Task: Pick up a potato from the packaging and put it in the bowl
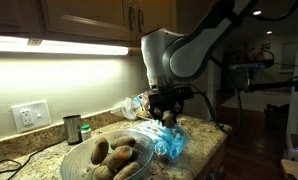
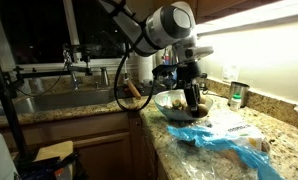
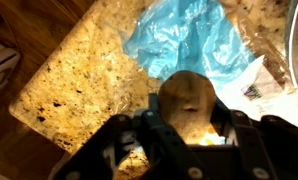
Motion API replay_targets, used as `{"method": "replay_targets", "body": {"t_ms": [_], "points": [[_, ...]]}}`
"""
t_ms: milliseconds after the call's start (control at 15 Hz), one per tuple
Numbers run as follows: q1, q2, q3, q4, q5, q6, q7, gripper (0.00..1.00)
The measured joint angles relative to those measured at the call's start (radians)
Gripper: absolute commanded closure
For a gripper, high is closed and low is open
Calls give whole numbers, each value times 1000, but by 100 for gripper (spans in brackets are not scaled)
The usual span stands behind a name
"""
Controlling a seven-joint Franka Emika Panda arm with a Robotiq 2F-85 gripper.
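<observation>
My gripper is shut on a brown potato, held in the air above the granite counter. In an exterior view the gripper hangs with the potato just above the blue and clear plastic packaging, right of the glass bowl. The bowl holds several potatoes. In an exterior view the gripper is in front of the bowl, with the packaging in front. The packaging also shows in the wrist view.
A metal cup and a small green-topped jar stand by the wall outlet. A sink with faucet lies beyond the counter. The counter edge drops to a wooden floor.
</observation>
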Motion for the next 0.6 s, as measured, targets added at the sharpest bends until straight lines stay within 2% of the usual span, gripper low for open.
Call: {"method": "replay_targets", "body": {"t_ms": [600], "points": [[1, -1, 57, 73, 0, -1, -144, 75]]}}
